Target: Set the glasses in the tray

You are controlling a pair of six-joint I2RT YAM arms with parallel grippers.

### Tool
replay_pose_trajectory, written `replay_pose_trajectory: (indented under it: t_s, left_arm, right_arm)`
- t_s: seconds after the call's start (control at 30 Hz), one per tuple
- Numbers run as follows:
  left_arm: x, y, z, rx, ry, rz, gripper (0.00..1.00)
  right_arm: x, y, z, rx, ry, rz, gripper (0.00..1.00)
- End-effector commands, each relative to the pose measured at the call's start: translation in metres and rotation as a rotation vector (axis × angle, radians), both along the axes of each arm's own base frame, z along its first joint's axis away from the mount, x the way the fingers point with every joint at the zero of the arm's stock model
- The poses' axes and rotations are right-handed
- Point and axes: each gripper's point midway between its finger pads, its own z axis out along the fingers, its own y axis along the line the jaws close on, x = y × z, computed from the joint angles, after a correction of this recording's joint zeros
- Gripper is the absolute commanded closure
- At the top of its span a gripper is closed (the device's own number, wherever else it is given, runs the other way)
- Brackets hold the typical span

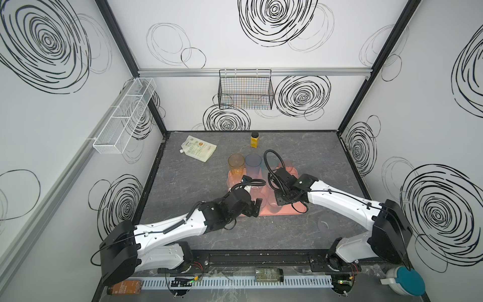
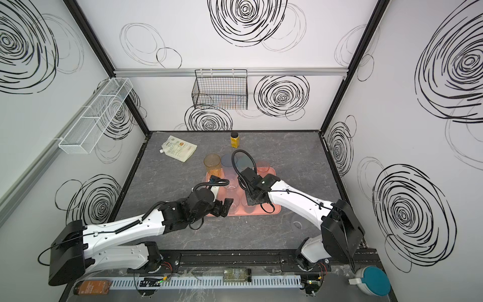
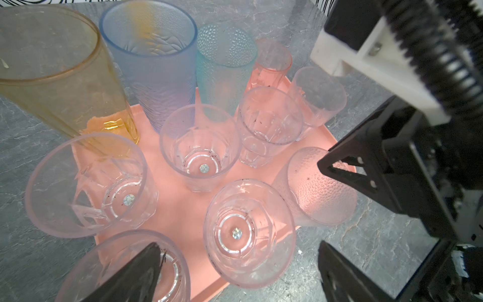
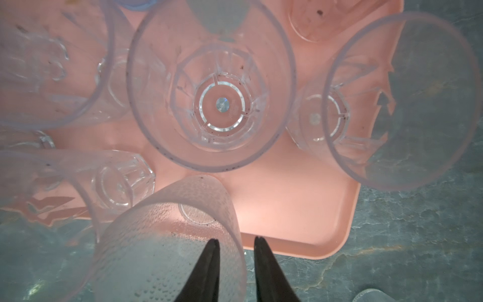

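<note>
Clear tumbler (image 1: pixel 325 222) nearest, alone on grey marbled table (image 1: pixel 183 222), off the tray and near the right arm; too blurry to tell whether upright.

Next, salmon-pink tray (image 4: pixel 300 209), flat, mid-table. Over its near-left corner, left gripper (image 1: pixel 255 208), jaws spread wide, nothing held. In left wrist view, one finger (image 3: pixel 130 274) overlapping the mouth of a clear glass; contact unclear.

By the tray's near edge, right gripper (image 4: pixel 236 239), jaws parted a little, astride the rim of dimpled clear glass (image 4: pixel 162 248). One finger inside the mouth, one outside, a thin gap each side of the wall, no pinch seen. Dimpled glass upright, base on the tray.

Further in, short clear glasses (image 3: pixel 200 146) upright across the tray, close together, mouths up.

Along the tray's far edge, a row of taller tinted ones: orange glass (image 1: pixel 236 167), blue glass (image 1: pixel 253 166), teal glass (image 3: pixel 224 68), pink glass (image 3: pixel 271 62), all upright, side by side.

Beyond the tray, on bare table, white pouch (image 1: pixel 197 150) lying flat at far left, and yellow bottle (image 1: pixel 254 140) with black cap, upright.

Farthest, black wire basket (image 1: pixel 245 90) on back wall, white mesh basket (image 1: pixel 125 115) on left wall.
</note>
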Motion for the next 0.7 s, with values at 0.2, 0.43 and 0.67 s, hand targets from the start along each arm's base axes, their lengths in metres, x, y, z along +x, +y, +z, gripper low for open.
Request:
replay_pose_trajectory:
  t_s: [0.2,0.43,0.67]
  left_arm:
    - [0.016,-0.013,0.060,-0.065,-0.166,0.025,0.02]
    - [0.000,-0.062,0.056,-0.001,-0.198,-0.112,0.04]
    - [-0.004,-0.062,0.050,-0.031,-0.195,-0.133,0.04]
  right_arm:
    - [-0.016,-0.070,0.040,-0.059,-0.053,-0.160,0.64]
    - [-0.039,-0.147,0.039,-0.193,-0.053,-0.400,0.58]
    - [-0.061,-0.152,0.010,-0.097,0.020,-0.485,0.54]
